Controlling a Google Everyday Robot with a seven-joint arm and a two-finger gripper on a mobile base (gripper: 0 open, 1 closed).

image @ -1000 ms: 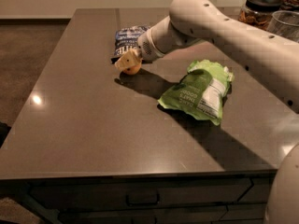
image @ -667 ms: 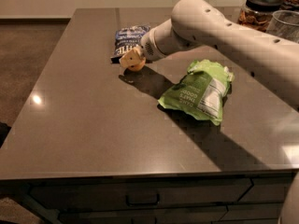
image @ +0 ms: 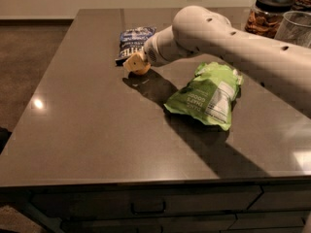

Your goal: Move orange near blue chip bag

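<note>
The blue chip bag (image: pixel 134 41) lies on the far left part of the dark table (image: pixel 92 130), crinkled, with white lettering. The orange (image: pixel 141 69) is just in front of the bag's near edge, at or barely above the tabletop. My gripper (image: pixel 134 62) reaches in from the right at the end of the white arm (image: pixel 228 38). Its pale fingers (image: pixel 130 62) are opening around the orange, hiding part of the fruit. The orange is about a hand's width from the blue bag's middle.
A larger light green bag (image: pixel 208 95) with a white nutrition label lies right of centre. A jar of nuts with a black lid (image: pixel 269 13) and a clear container (image: pixel 295 27) stand at the back right. The table's front edge has drawers (image: pixel 146 207) below.
The arm has sunk slightly and the gripper at the orange has barely moved, staying beside the blue bag. The bags have not moved.
</note>
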